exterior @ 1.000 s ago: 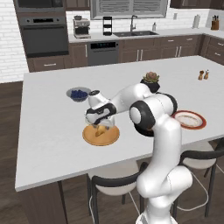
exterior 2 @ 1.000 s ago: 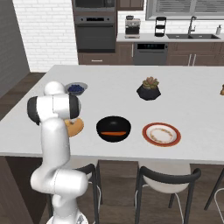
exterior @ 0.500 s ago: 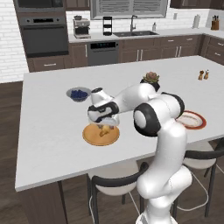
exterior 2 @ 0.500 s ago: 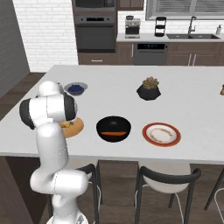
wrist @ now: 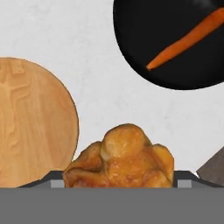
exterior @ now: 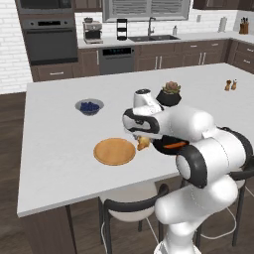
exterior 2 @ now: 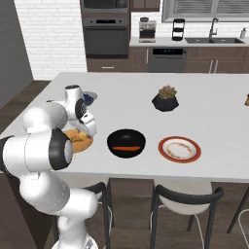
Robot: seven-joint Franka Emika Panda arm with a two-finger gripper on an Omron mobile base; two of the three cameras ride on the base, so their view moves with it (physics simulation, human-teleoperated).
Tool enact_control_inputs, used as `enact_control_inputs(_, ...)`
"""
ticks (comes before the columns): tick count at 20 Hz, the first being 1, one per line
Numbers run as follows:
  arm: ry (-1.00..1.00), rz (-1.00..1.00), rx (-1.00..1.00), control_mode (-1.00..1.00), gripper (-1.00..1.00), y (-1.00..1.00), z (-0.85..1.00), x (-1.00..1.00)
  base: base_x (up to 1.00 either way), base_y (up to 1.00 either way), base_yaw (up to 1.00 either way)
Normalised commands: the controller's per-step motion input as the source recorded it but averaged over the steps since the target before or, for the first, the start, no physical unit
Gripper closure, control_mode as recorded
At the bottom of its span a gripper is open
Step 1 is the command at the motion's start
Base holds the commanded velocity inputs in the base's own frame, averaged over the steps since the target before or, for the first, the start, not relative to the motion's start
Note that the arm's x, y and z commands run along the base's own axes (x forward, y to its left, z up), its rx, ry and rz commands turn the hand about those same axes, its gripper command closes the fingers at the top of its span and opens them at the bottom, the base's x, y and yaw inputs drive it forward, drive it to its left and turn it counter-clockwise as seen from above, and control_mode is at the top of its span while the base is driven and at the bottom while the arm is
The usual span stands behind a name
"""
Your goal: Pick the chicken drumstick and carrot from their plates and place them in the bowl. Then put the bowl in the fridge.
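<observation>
Here, in the left base view, the gripper [exterior: 142,140] hangs just beside the right edge of the round, flat, wood-grained plate [exterior: 114,151], clenched on the one lumpy golden-tan chicken drumstick [exterior: 144,143], lifted above the white counter [exterior: 54,139]. A sliver of one orange carrot [exterior: 174,146] peeks out from behind the arm. One small grey bowl of blueberries [exterior: 90,106] and one dark pot with a succulent [exterior: 168,95] sit farther back.

In the right base view there are two plates: the wooden one, mostly hidden behind the arm, and a white one with a red-orange rim [exterior 2: 179,149] to the right of the single glossy black bowl [exterior 2: 126,143]. The carrot lies inside that bowl as a thin orange line.

In the hand view the drumstick, bumpy and glazed, sits between the finger tips at the bottom; the wooden plate shows its grain at the left, bare, and the slim tapered carrot lies slantwise in the round black bowl at the upper right.
</observation>
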Motion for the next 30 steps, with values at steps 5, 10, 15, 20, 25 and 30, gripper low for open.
enact_control_inputs(5,0.02,0.00,0.00,-1.00,1.00,-1.00,0.39,-0.12,0.00,0.00,0.00)
enact_control_inputs(10,0.03,0.00,0.02,-1.00,1.00,-1.00,0.09,0.02,0.00,0.00,0.00)
enact_control_inputs(15,0.01,0.04,0.05,-1.00,1.00,-0.66,-0.02,0.30,0.00,0.00,0.00)
enact_control_inputs(20,0.00,0.02,0.05,-1.00,1.00,-0.14,-0.22,0.63,0.00,0.00,0.00)
enact_control_inputs(25,0.00,0.00,0.03,-1.00,1.00,-0.08,-0.46,0.22,0.00,0.00,0.00)
enact_control_inputs(30,0.00,0.00,0.00,-1.00,-1.00,-0.06,-0.29,0.36,0.00,0.00,0.00)
